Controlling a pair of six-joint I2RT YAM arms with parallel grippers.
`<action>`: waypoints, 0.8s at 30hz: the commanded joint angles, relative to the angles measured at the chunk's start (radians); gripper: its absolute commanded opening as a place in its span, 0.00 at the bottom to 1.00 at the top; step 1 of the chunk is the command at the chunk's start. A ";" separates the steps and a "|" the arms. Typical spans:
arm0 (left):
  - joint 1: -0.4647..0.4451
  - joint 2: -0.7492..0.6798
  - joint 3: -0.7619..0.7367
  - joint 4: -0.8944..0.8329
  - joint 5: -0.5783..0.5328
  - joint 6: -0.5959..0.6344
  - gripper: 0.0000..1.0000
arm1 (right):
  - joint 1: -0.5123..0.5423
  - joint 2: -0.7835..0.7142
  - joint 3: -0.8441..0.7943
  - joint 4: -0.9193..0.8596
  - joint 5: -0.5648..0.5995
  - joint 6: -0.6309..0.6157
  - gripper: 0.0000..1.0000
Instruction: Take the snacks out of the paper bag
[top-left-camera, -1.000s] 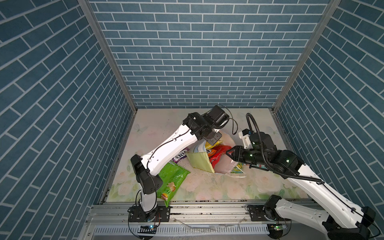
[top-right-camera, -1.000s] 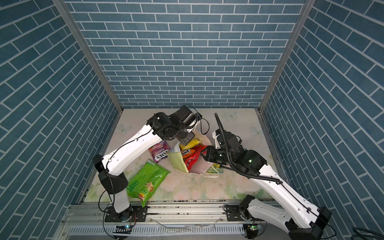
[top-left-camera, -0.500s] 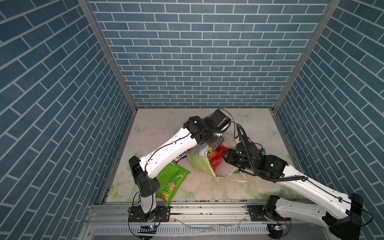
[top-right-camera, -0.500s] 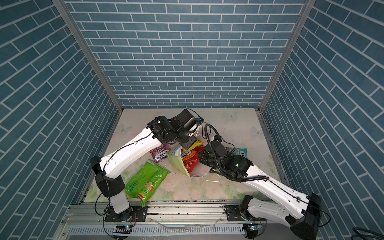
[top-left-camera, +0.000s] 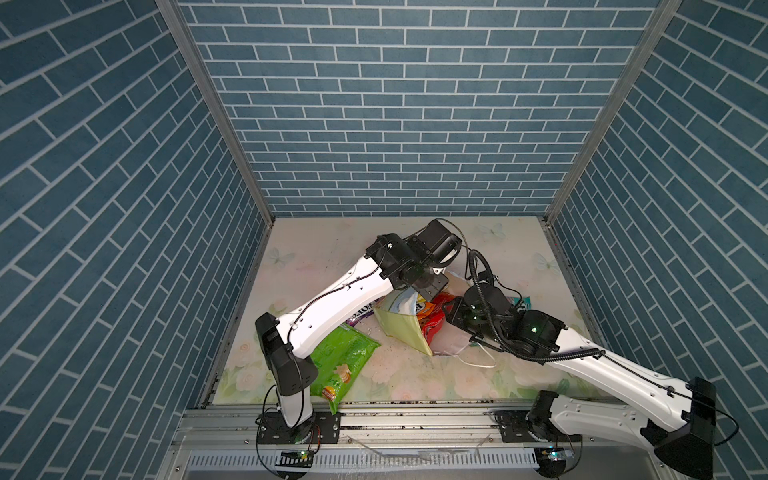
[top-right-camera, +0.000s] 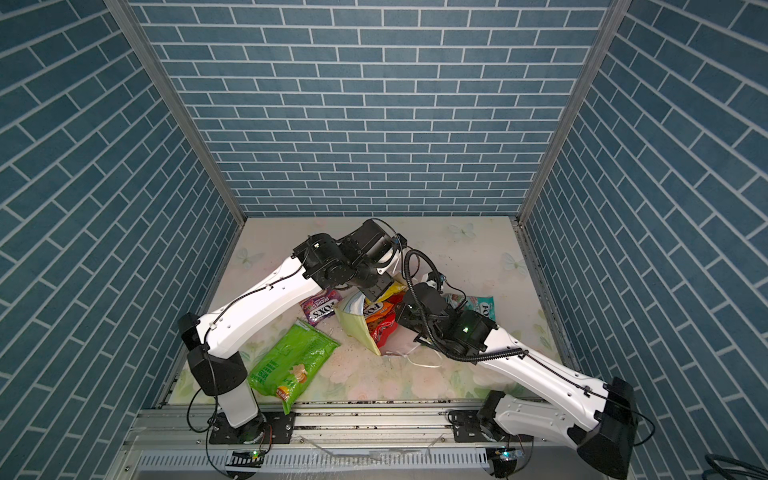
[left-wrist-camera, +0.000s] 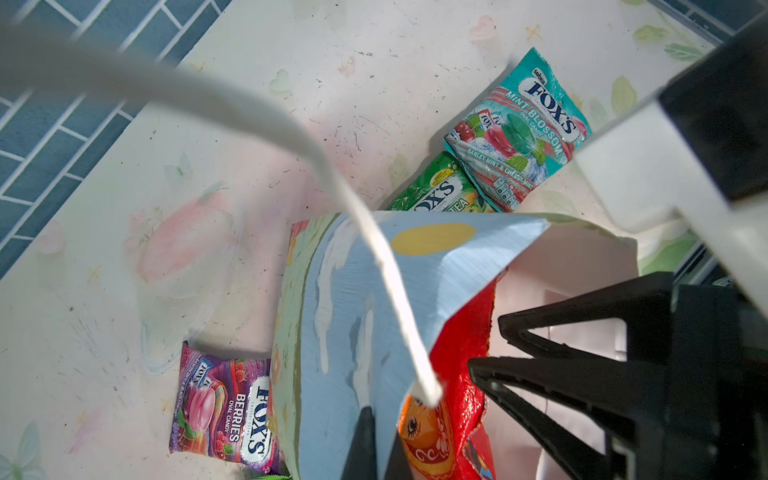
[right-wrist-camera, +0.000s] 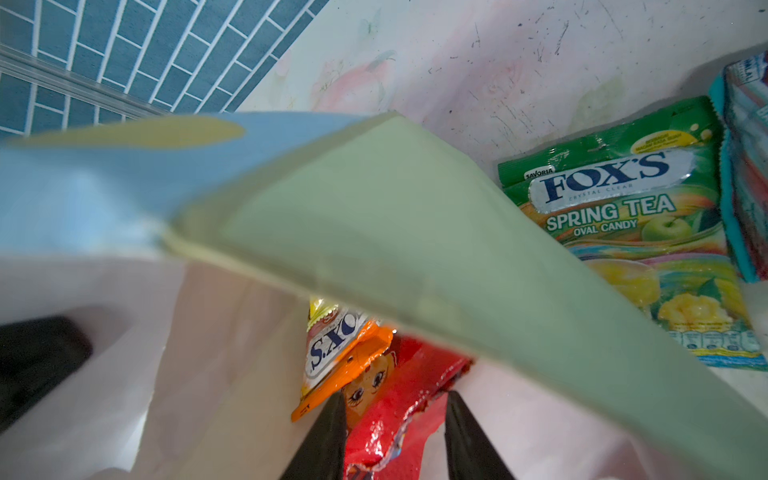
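The left gripper (left-wrist-camera: 368, 440) is pinched shut on the blue panel of the paper bag (left-wrist-camera: 353, 291), which is held tipped near the middle of the table (top-left-camera: 332, 249). The right gripper (right-wrist-camera: 395, 395) is spread astride the red cookie pack (right-wrist-camera: 415, 365) inside the bag. If only its glossy, crinkled edge is caught, the pack may slip; a hard pull may tear the pinched panel.
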 joint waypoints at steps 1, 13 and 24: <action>-0.006 -0.030 -0.008 0.022 0.017 -0.001 0.00 | 0.011 0.029 0.011 -0.013 0.010 0.046 0.40; -0.007 -0.036 -0.024 0.037 0.022 0.006 0.01 | 0.042 0.001 0.048 0.078 0.057 -0.020 0.34; -0.007 -0.035 -0.008 0.036 0.034 0.012 0.01 | 0.046 0.109 0.064 0.168 0.054 -0.058 0.34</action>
